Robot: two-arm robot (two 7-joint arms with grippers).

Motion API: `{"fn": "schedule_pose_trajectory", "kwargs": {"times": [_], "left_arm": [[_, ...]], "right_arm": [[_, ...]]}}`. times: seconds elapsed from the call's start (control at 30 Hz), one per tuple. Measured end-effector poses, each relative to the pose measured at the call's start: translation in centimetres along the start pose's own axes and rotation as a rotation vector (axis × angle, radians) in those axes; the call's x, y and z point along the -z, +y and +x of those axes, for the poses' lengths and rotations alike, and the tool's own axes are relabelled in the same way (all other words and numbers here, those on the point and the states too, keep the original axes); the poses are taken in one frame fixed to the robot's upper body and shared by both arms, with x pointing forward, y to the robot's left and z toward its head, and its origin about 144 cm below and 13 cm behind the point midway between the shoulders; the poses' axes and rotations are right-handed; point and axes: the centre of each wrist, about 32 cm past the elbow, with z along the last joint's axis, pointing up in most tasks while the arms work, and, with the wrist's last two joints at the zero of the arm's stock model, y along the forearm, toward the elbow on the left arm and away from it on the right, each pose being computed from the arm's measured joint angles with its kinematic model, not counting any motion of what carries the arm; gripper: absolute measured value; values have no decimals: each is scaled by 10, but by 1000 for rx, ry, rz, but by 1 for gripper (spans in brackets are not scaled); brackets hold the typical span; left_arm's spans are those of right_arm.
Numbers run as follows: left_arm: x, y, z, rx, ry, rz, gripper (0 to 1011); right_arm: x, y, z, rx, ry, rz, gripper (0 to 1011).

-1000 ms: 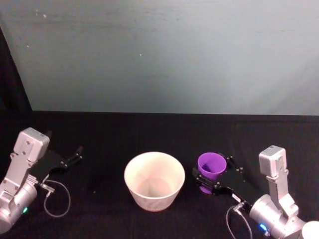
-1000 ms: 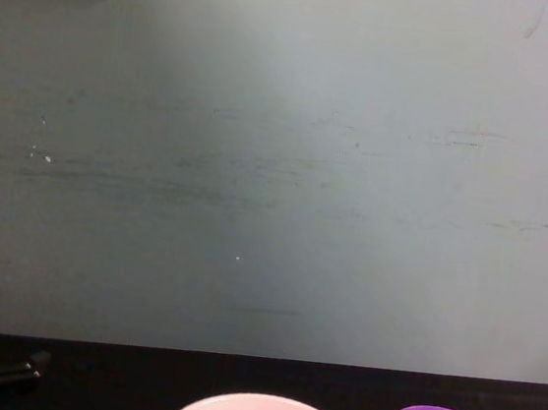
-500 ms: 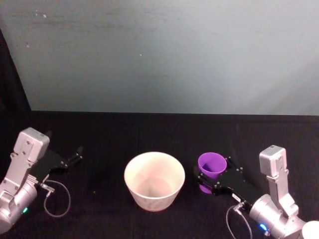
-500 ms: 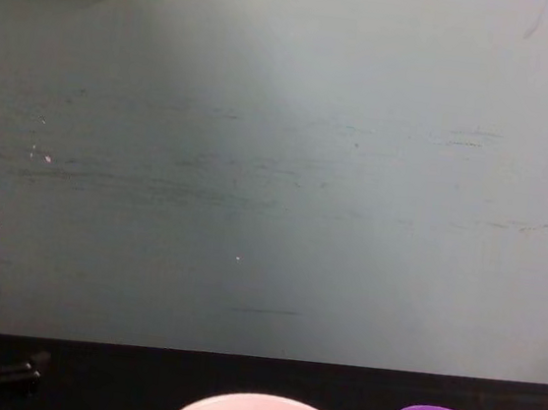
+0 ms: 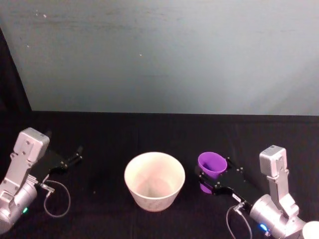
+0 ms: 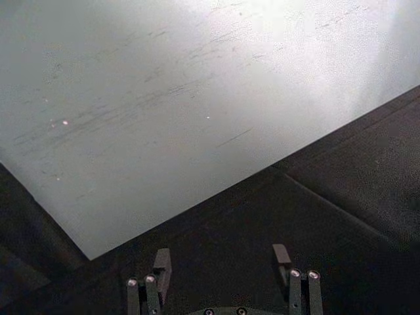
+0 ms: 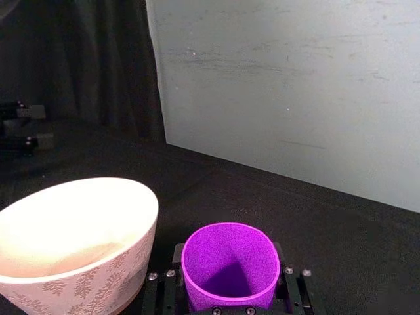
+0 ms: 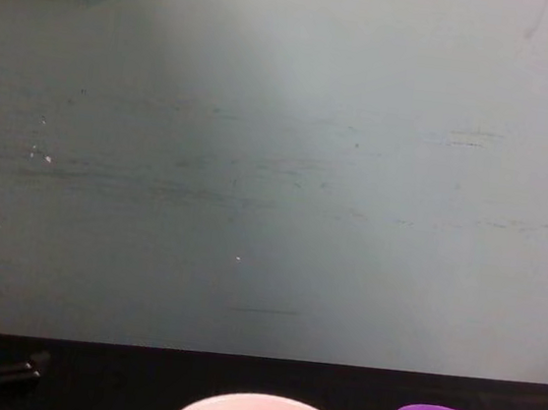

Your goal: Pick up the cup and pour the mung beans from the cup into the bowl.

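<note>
R gripper (image 5: 215, 173) sits just right of the bowl (image 5: 153, 195), jaws clamped on both sides of the cup (image 5: 212, 164) below its rim. Cup is upright, mouth free. Judged: light, stiff, slick tapered plastic, so a firm mid-wall hold suits. Can't make out beans inside. L gripper (image 6: 223, 262) is parked well left of bowl, fingers apart, empty.

R gripper (image 5: 213, 175) clamped, low by centre; L gripper (image 5: 77, 154) parked (fingers (image 6: 161, 262) apart).
</note>
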Motion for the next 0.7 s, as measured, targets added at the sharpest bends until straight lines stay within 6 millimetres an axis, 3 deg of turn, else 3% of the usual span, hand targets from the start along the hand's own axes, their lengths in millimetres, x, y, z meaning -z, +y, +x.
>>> {"fn": "schedule_pose_trajectory", "kwargs": {"times": [0.27, 0.63, 0.7], "left_arm": [[0, 0, 0, 0, 0, 0, 1000], [0, 0, 0, 0, 0, 0, 1000], [0, 0, 0, 0, 0, 0, 1000]], "right_arm": [[-22, -9, 5, 56, -73, 18, 739], [-78, -24, 17, 78, -94, 73, 739], [-95, -28, 19, 72, -92, 91, 739]]}}
